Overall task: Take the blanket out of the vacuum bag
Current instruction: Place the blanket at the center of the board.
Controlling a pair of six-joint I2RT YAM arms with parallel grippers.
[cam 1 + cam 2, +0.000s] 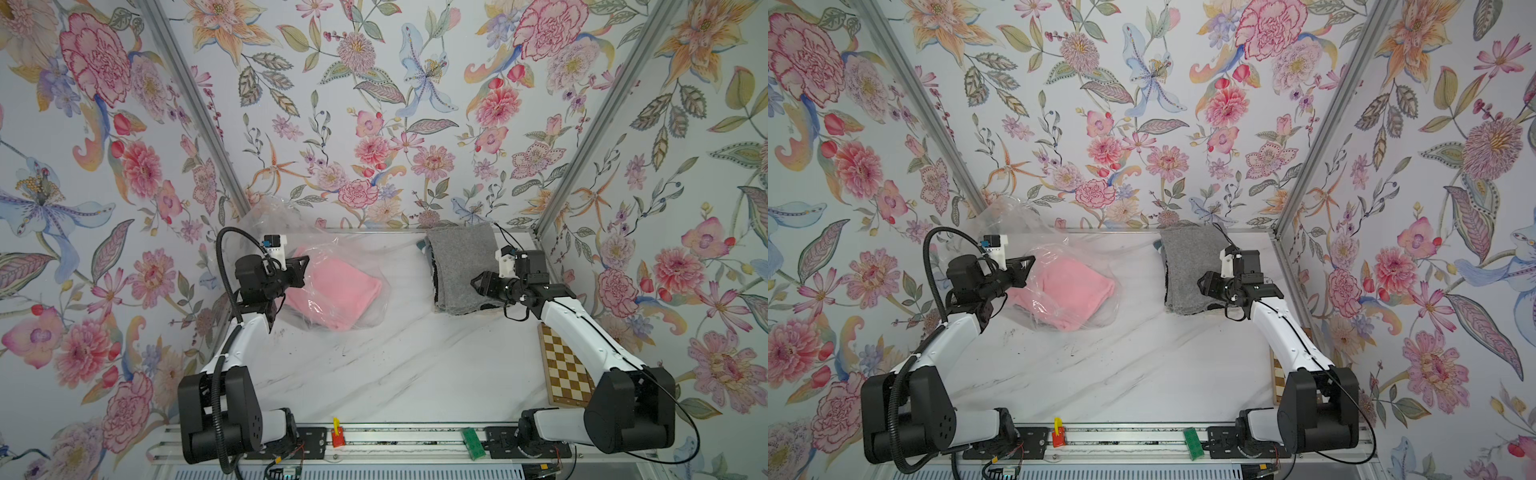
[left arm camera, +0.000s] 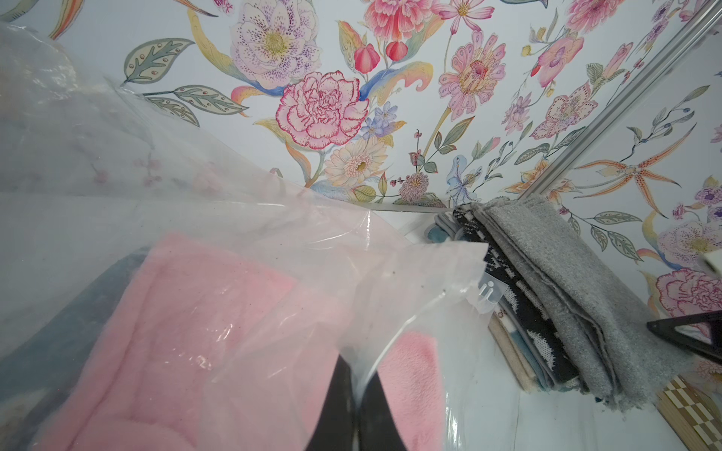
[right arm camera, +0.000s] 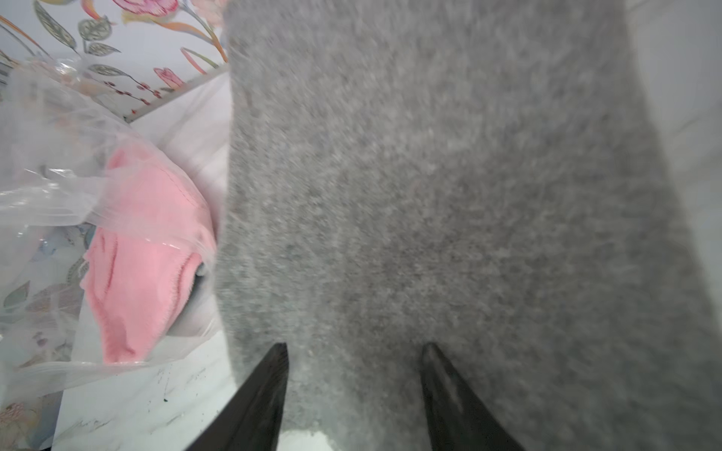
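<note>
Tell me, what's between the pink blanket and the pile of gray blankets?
Just the vacuum bag wrapping the pink blanket, then bare table up to the gray pile. Both top views show it.

Bare worktop (image 1: 407,299) runs between the plastic bag (image 1: 332,286), centre left, and the blanket stack (image 1: 461,266), centre right. A chessboard (image 1: 565,370) crowds the right edge.

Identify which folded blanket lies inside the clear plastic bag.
The pink blanket, enclosed by the vacuum bag; the grey blanket lies uncovered, outside it.
</note>
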